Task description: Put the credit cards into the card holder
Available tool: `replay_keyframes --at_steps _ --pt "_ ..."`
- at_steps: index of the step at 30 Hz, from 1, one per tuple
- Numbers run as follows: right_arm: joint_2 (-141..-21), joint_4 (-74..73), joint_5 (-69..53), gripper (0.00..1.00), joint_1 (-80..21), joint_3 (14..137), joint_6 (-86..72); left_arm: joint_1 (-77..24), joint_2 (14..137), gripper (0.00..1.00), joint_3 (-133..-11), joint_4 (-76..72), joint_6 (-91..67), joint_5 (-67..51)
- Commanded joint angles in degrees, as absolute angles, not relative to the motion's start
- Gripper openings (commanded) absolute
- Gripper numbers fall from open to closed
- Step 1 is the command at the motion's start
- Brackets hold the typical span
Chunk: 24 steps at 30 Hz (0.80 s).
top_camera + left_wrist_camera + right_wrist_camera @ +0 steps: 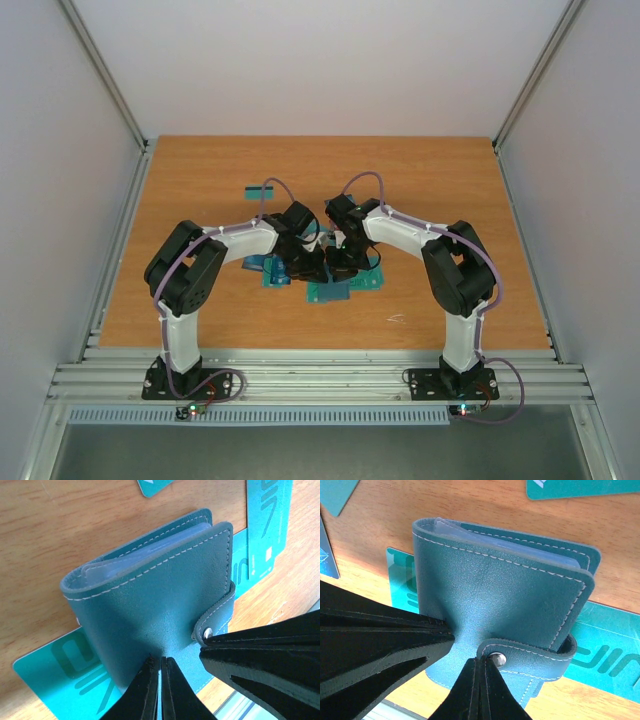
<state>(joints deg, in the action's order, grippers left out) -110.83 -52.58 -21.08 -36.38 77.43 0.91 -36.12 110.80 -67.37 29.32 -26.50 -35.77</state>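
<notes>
**Both jaws shut at the closed card holder, mid-surface**

Top view. Left arm (190,270) reaches in from 7 o'clock and right arm (455,265) from 5 o'clock. The wrists meet near the centre of the wooden surface (430,190). One teal card (262,188) lies alone at 11 o'clock of the meeting point. More credit cards (330,292) show at 6 o'clock, partly under the wrists.

Left jaws. Pressed together, tips on the cover face of the card holder (150,600) in the left wrist view. They may nip a sliver of leather or only touch it; the tips cover that spot, so I cannot tell.

Card holder. Folded shut, teal, with pale stitching and clear sleeves showing at the open edge. The strap (530,657) wraps over the cover, metal snap (207,632) down. The holder lies on a teal card (50,667) that sticks out at 7 o'clock. Another teal card (267,525) sits at 1 o'clock.

Right jaws. Pressed together, tips against the strap right at the snap, coming from 6 o'clock in the right wrist view.

Right wrist view, edges. A teal card (580,487) at 1 o'clock and a darker blue card (326,550) at 9 o'clock.
</notes>
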Motion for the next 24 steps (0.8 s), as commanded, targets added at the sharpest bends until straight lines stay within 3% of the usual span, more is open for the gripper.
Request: replay_keyframes --at_steps 1,24 --pt "-110.0 -54.1 -22.2 0.01 -36.9 78.4 0.1 -36.2 111.9 0.05 -66.8 28.6 -25.2 -32.5" --pt "-117.2 -51.9 -21.9 0.01 -36.9 79.4 0.1 -36.2 112.5 0.05 -67.2 28.8 -24.5 -34.0"
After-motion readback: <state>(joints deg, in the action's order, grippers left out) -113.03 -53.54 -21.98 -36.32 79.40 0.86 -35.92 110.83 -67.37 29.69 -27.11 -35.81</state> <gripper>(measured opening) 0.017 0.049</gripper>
